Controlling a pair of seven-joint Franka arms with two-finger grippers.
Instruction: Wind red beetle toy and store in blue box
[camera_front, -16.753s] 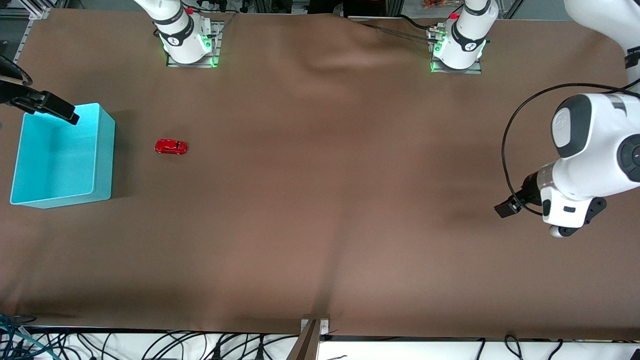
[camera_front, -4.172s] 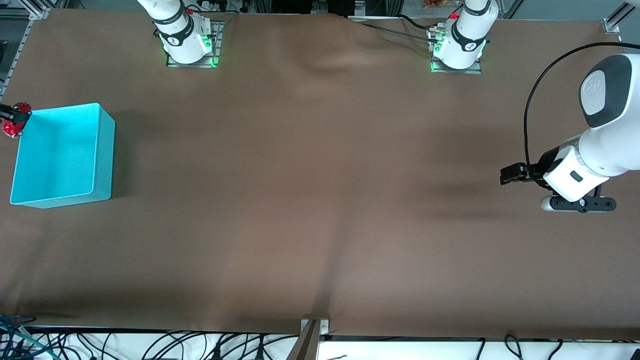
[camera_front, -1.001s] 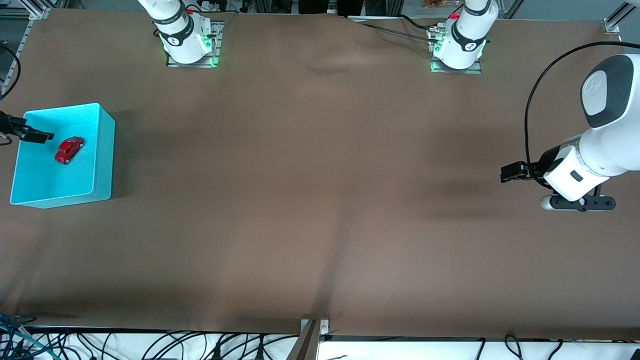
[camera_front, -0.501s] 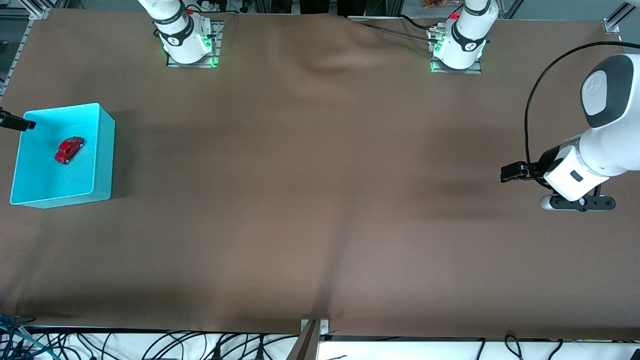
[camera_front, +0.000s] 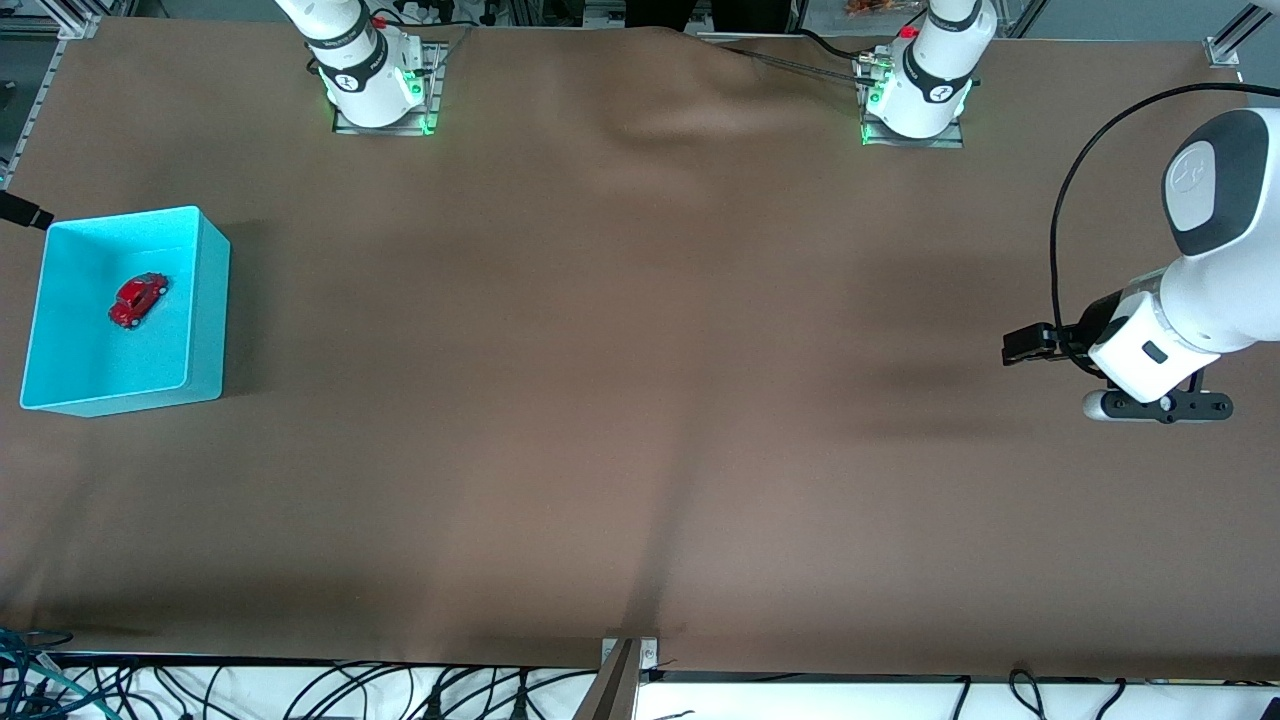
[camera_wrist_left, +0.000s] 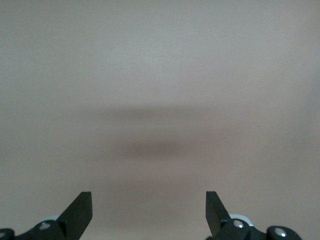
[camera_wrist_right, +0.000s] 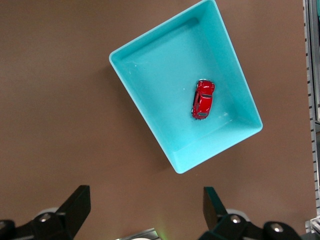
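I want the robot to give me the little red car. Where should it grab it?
Probably from straight above, pinching the red beetle toy across its two long sides. It rests on its wheels on the floor of the blue box, clear of the walls, and its narrow rounded body should fit between the open right gripper fingers.

A brown-covered table (camera_front: 640, 400) carried the blue box (camera_front: 205, 310) at the right arm's end, nearer the front camera than that arm's base (camera_front: 380, 95).
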